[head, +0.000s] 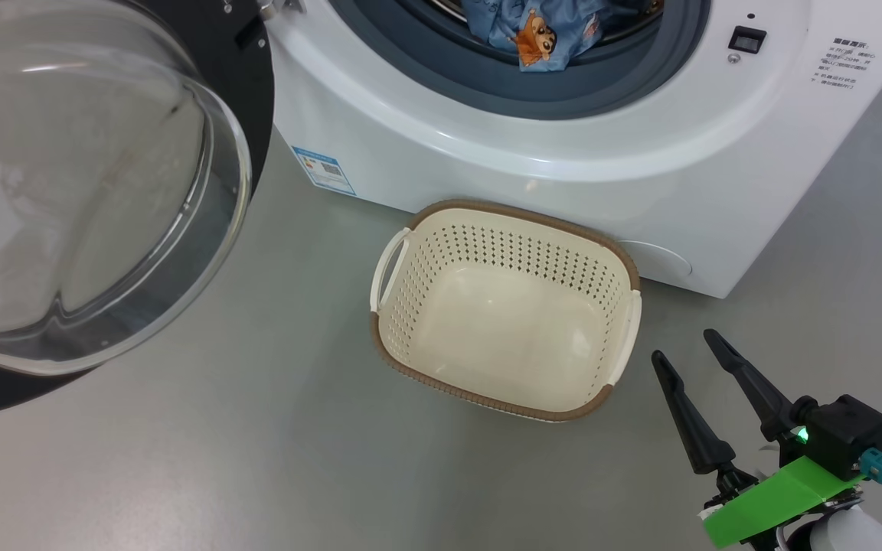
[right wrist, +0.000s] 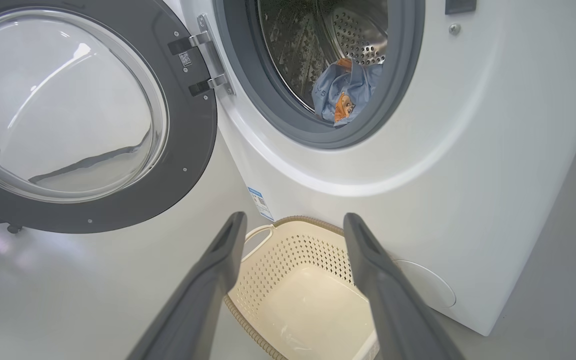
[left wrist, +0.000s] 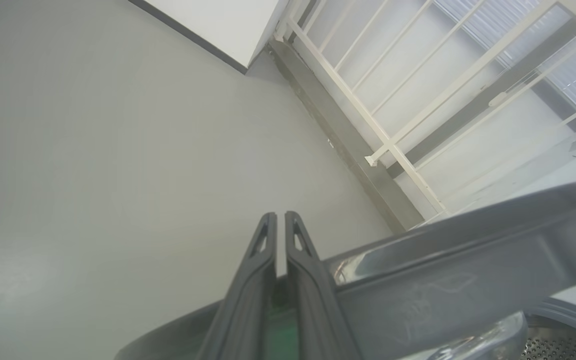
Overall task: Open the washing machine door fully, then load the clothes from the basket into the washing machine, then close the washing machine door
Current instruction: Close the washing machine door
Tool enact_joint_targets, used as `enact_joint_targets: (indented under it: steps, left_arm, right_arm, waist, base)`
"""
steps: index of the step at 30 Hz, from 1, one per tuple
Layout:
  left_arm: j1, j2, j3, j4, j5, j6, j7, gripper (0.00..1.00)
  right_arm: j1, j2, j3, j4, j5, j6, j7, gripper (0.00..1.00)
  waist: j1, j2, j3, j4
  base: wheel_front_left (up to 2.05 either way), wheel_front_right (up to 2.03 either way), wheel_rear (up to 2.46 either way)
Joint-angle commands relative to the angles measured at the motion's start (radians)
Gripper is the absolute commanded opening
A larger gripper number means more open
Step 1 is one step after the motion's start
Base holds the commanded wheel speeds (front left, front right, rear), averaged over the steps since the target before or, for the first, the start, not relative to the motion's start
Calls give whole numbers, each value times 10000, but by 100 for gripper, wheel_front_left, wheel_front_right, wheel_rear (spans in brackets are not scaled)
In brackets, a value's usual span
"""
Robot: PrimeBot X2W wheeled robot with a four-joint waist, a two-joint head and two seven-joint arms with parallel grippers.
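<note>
The washing machine (head: 563, 199) stands with its door (right wrist: 188, 150) swung wide on its hinge. That door looks stiff and weighty, its glossy rim slippery (best pushed at the rim's far edge, not the glass). The basket (head: 502, 245) sits empty on the floor against the machine. The clothes (head: 540, 38), soft and light, lie in the drum. Right gripper (head: 683, 345): jaws apart, holding nothing. Left gripper (left wrist: 279, 215): jaws together, beside the door's rim.
</note>
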Motion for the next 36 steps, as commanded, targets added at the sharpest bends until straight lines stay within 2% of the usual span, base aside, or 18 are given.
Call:
enact_joint_targets:
  steps: [1, 12, 36]
  left_arm:
    - [-225, 763, 142, -85, -127, 4, 222, 0]
    - [137, 634, -180, -413, -620, 4, 1612, 0]
    - [1162, 822, -515, -2004, -1863, 4, 5085, 0]
  right_arm:
    - [-121, -152, 141, -225, -11, 73, -80, 100]
    - [11, -115, 126, -231, 1, 73, -80, 100]
    - [428, -2, -226, -339, 13, 73, -80, 100]
  waist:
    - [0, 0, -31, -6]
    - [0, 0, -255, 40]
    - [0, 0, -986, -172]
  base:
    - [0, 0, 0]
    - [0, 0, 0]
    - [0, 0, 0]
